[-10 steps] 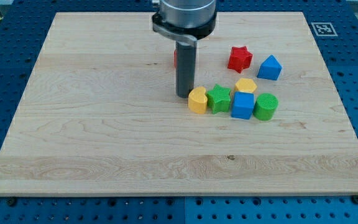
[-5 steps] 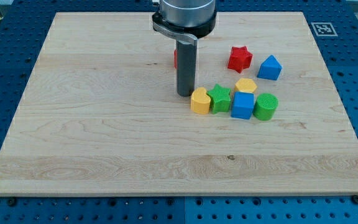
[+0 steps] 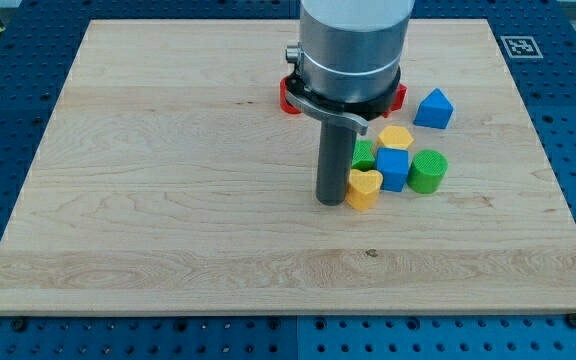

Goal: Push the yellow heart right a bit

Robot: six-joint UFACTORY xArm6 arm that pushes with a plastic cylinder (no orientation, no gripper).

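Camera view showed the yellow heart (image 3: pixel 364 187) pressed against the right side of our tip (image 3: pixel 328 201), which had no claw to open or close, being only a plain rod resting on the wooden board (image 3: pixel 168 200). We judged the push to be under way, with the tip on the correct side for driving the heart rightward. Just up and right of the tip sat the blue cube (image 3: pixel 392 169), with the green block (image 3: pixel 364 154) partly hidden behind the rod, the green cylinder (image 3: pixel 428 170) beyond, and the yellow block (image 3: pixel 396 137) above. Next we needed only a short, straight nudge right, stopping before crowding the cube.
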